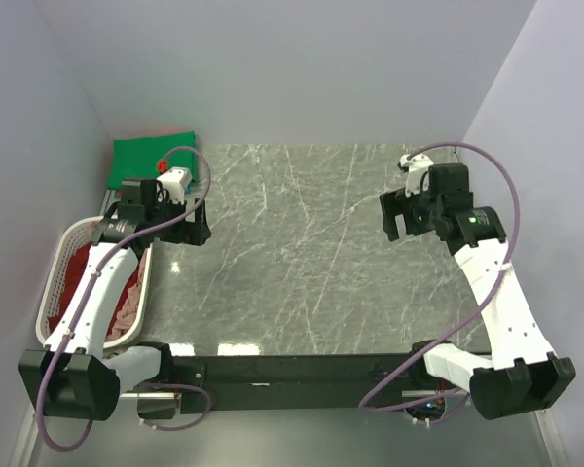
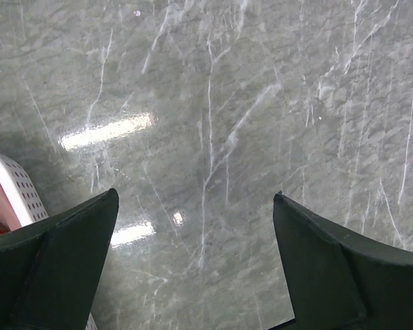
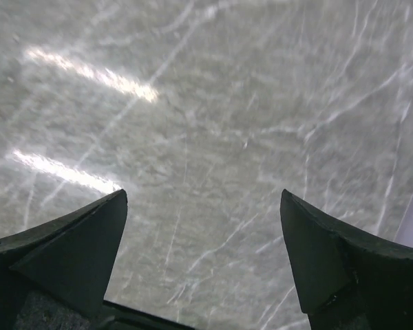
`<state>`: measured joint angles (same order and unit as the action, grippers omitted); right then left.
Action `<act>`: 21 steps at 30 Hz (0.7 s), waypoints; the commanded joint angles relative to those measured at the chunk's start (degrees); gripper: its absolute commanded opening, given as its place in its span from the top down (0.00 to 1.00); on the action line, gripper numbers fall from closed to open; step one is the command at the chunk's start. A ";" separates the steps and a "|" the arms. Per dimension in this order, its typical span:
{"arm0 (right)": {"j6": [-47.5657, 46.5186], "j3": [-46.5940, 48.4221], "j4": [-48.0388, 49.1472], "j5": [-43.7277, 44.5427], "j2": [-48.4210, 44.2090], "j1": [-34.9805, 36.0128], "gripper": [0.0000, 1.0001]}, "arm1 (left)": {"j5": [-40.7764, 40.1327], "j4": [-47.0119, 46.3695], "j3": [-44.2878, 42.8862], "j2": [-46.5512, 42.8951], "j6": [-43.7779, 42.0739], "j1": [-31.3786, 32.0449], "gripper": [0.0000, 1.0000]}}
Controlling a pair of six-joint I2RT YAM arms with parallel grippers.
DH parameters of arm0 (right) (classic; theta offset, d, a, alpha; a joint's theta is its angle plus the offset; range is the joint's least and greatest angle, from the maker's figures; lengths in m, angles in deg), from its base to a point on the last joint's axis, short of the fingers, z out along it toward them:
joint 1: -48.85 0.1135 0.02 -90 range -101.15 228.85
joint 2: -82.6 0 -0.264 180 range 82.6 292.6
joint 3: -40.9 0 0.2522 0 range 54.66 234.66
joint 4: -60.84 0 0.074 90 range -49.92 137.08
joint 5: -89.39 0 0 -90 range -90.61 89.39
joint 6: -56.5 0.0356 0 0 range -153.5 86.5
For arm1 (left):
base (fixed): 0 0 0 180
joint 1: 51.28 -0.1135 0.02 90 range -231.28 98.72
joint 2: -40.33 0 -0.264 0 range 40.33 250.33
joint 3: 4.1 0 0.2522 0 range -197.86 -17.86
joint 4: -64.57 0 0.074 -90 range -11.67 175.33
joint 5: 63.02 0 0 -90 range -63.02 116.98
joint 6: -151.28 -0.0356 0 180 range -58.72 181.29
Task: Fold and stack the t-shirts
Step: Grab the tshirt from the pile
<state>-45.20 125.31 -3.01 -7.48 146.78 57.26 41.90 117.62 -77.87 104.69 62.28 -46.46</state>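
Left claw [image 2: 196,194] right up close, jaws spread wide, gripping nothing, only the grey marble table [image 2: 213,103] beneath. Right claw [image 3: 205,192] was the same: wide open, empty-handed over the stone. Just left of the left claw sat the white basket [image 1: 49,292], with a dark red t-shirt [image 1: 73,268] and a pink t-shirt [image 1: 128,309] heaped inside. A folded green t-shirt [image 1: 151,156] lay just beyond that claw.

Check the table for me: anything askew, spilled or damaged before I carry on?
Nothing stands out. The green t-shirt lies folded at the far left corner, dark red cloth and pink cloth sit inside the white basket, and the left gripper and right gripper hover open and empty.
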 commanded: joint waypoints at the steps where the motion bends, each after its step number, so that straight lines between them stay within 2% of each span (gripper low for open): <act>1: -1.39 4.05 -3.35 -3.57 -1.52 -0.32 0.02 | 0.12 -2.02 -0.02 -1.16 -1.61 0.19 0.01; 5: -2.53 4.05 -5.63 -6.05 -0.90 -0.32 0.02 | -5.14 5.06 -4.23 3.21 -3.19 -2.96 0.01; 8: -4.03 4.32 -5.55 -4.56 -0.02 -0.32 0.02 | -3.23 9.57 -5.12 4.46 -5.03 -9.99 0.01; 11: -4.38 4.76 -5.81 -5.16 0.68 -0.32 0.02 | -4.62 10.63 -4.15 2.45 -6.18 -16.66 0.01; 16: -4.55 6.42 -6.34 -6.05 2.52 -0.32 0.02 | -10.78 11.42 -5.73 2.34 -11.26 -23.53 0.01; 21: -4.82 7.57 -6.43 -6.05 4.37 -0.32 0.01 | -9.04 12.92 -8.36 8.67 -19.09 -37.59 0.01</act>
<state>-49.18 130.01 -9.21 -12.92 150.80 57.21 33.46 129.16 -82.98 110.07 50.24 -77.78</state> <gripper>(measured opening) 0.984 0.995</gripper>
